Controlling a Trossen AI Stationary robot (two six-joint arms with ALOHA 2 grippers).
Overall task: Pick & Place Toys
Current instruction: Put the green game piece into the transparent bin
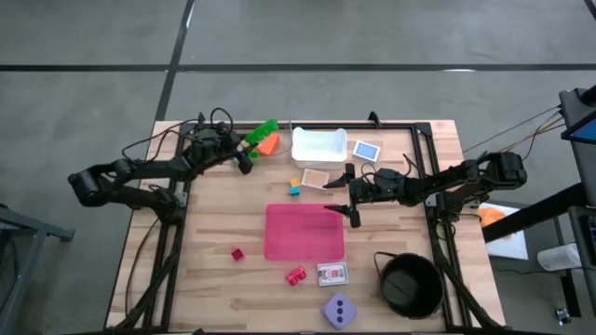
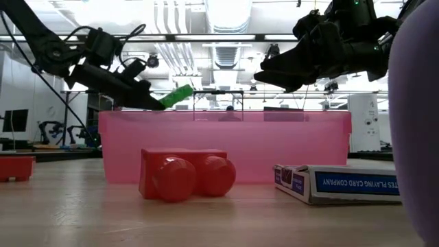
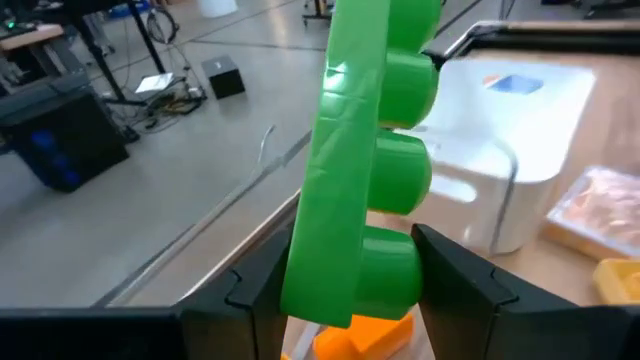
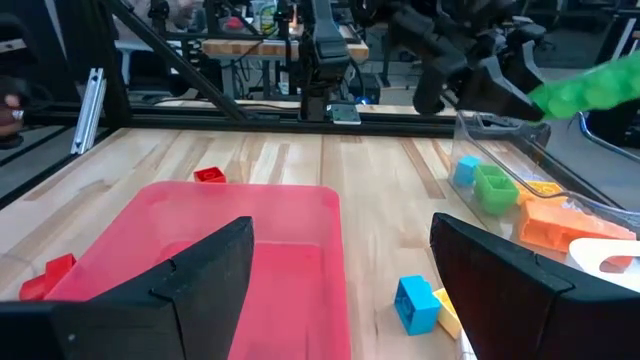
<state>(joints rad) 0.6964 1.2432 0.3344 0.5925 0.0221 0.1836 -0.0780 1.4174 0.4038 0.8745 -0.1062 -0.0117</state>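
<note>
Clamping a green brick [image 1: 265, 129] above an orange brick [image 1: 268, 143], left fingers [image 1: 248, 149] hover; right fingers [image 1: 350, 195] gape empty over the pink bin [image 1: 303, 233].

From my station I see a light wooden plank table [image 1: 214, 223] on a grey floor [image 1: 93, 56] crossed by dark seam lines. Level across the table, the room behind is a bright lab with long ceiling lights [image 2: 226, 17] and white ducting overhead. A white cabinet [image 2: 361, 113] stands on the far right, and dark boxes [image 3: 60, 140] and a workbench [image 4: 250, 45] sit farther out on the floor
</note>
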